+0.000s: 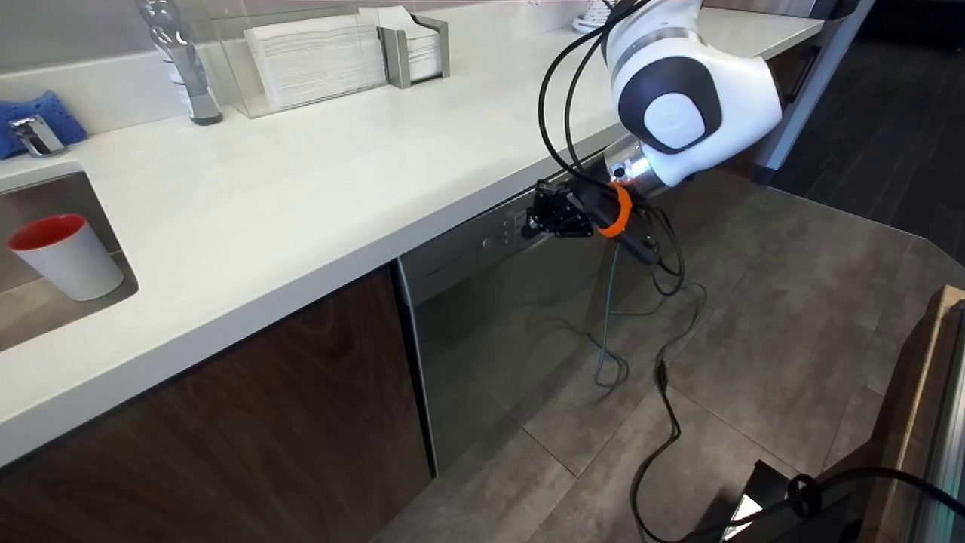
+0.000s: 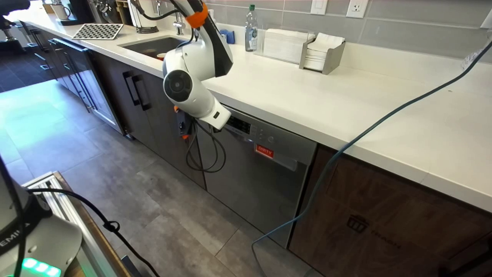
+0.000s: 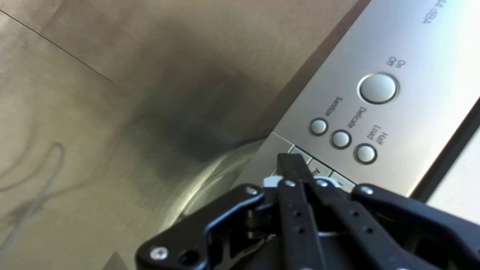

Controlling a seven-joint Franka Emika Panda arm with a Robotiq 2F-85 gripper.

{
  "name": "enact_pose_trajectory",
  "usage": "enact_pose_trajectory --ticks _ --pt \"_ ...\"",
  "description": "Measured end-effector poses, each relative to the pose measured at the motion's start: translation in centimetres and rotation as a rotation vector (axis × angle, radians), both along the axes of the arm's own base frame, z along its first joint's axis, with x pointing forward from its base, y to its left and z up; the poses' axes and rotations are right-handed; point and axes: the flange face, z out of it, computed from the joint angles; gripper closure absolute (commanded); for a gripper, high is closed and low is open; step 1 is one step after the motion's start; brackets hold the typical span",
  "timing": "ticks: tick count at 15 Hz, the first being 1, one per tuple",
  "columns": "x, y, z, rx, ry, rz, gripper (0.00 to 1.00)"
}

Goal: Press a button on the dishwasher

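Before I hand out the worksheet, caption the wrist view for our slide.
Closed jaws at the dishwasher, near its small round Sanitize, Delicate and Half Load buttons.

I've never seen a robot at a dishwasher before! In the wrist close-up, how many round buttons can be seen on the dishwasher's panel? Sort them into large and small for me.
Large round: 1 (On/Off button)
Small round: 3 (Sanitize button, Delicate button, Half Load button)
Total round buttons in view: 4

"DIRTY" label (image 2: pixel 264 151), "Sanitize" (image 3: pixel 333 106), "Delicate" (image 3: pixel 356 117) on the dishwasher (image 2: pixel 248 186)
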Motion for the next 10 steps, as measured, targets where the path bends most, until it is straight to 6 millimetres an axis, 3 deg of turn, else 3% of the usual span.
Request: enact_pose_trajectory --ticks 10 --pt "-0.13 -0.21 -0.28 0.075 0.011 -0.058 1.0"
